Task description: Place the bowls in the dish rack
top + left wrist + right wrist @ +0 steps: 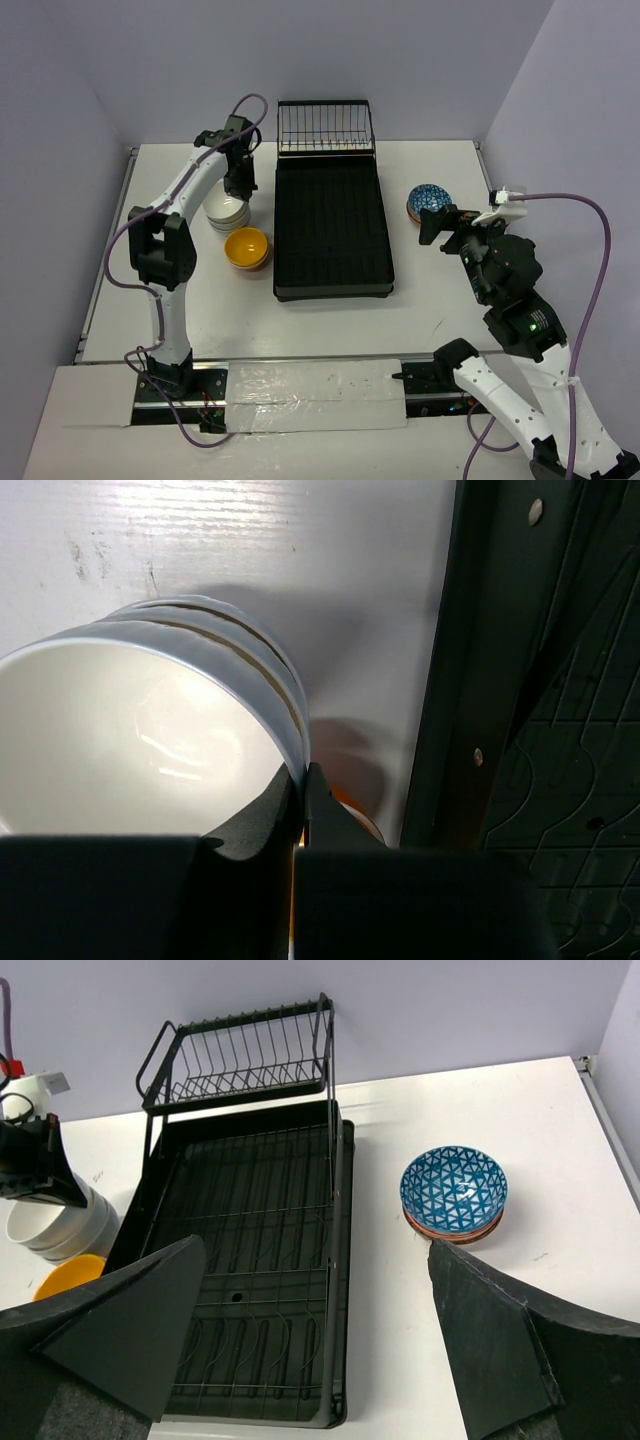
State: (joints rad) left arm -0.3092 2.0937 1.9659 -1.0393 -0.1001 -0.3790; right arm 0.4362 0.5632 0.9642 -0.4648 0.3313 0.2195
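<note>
A stack of white bowls (pixel 226 211) stands left of the black dish rack (pixel 331 230). My left gripper (pixel 239 186) is shut on the right rim of the top white bowl (pixel 130 730), one finger inside and one outside. A yellow-orange bowl (pixel 247 246) sits just in front of that stack. The blue patterned bowls (pixel 453 1188), stacked, rest right of the rack. My right gripper (pixel 315 1260) hangs open above the table in front of them, holding nothing. No bowls are in the rack (pixel 250 1250).
The rack's raised wire basket (pixel 326 127) stands at its far end against the back wall. Side walls close in the white table on the left and right. The left arm's purple cable (pixel 252 104) loops above the white bowls.
</note>
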